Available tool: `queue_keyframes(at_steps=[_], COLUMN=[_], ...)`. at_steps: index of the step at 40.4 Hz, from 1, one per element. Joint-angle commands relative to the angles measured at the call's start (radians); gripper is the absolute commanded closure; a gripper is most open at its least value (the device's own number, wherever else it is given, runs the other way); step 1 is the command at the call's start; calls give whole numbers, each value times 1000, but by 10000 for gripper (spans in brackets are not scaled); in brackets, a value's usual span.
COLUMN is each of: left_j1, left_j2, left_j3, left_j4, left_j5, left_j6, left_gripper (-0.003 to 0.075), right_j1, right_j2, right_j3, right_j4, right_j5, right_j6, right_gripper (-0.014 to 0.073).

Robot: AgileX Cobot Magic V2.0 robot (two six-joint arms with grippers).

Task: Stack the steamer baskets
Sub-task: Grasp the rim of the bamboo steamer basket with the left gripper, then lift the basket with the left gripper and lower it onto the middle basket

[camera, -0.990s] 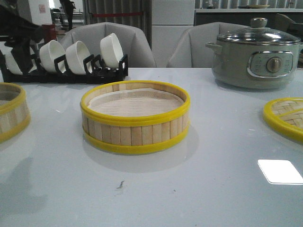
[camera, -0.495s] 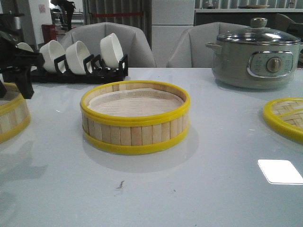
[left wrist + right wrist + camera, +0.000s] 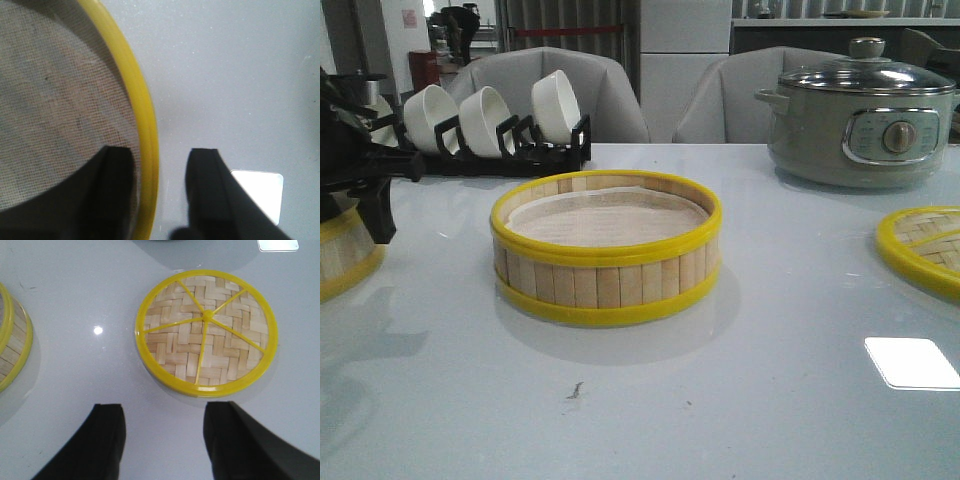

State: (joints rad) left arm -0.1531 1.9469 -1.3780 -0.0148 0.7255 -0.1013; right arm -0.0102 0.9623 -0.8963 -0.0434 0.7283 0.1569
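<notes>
One steamer basket [image 3: 605, 250] with a white liner stands at the table's middle; its wall also shows in the right wrist view [image 3: 12, 345]. A second steamer basket [image 3: 338, 255] sits at the far left edge, partly cut off. My left gripper [image 3: 365, 190] is down on it and open. In the left wrist view [image 3: 161, 151] one finger [image 3: 116, 190] is inside over the liner and the other finger [image 3: 207, 190] is outside, straddling the yellow rim [image 3: 145, 115]. My right gripper [image 3: 165, 407] is open and empty above bare table, near the lid.
A flat woven bamboo lid [image 3: 925, 245] with a yellow rim lies at the right edge and shows in the right wrist view [image 3: 205, 332]. A grey-green electric pot [image 3: 860, 120] stands back right. A black rack of white bowls [image 3: 480, 125] stands back left.
My left gripper has come down from the upper left onto the left basket, its fingers now straddling the rim. The middle basket and the lid have not moved.
</notes>
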Motion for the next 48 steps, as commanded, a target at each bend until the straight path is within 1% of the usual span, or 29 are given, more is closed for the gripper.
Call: queue_keyframes(at_steps=[1, 2, 8, 14, 22, 27, 31, 36, 42, 48], left_j1=[0, 0, -3, -45, -171, -281, -381, -480, -571, -619], left_j2=[-53, -53, -64, -93, -94, -87, -82, -53, -1, 54], left_j3=[-36, -39, -114, -243, -451, -537, -557, -557, -557, -557], left_j4=[4, 6, 15, 15, 15, 15, 15, 15, 31, 44], left_j5=[-20, -12, 61, 109, 222, 242, 232, 230, 215, 208], left_j6=[0, 0, 0, 0, 7, 19, 25, 30, 31, 31], left_gripper=[643, 617, 632, 632, 632, 632, 632, 632, 632, 632], right_j1=[1, 1, 1, 1, 1, 1, 1, 1, 1, 1], right_j2=[-9, -9, -9, -9, -9, -9, -9, -9, -9, -9], right_j3=[-36, -36, -36, -36, -36, -36, -36, -36, -36, -36], right_j4=[-6, -6, -6, -6, -6, -6, -6, -6, -6, -6], right_j5=[-71, -71, -74, -79, -86, -89, -89, -90, -90, -90], right_j6=[0, 0, 0, 0, 0, 0, 0, 0, 0, 0], right_gripper=[129, 129, 129, 129, 129, 129, 129, 129, 129, 129])
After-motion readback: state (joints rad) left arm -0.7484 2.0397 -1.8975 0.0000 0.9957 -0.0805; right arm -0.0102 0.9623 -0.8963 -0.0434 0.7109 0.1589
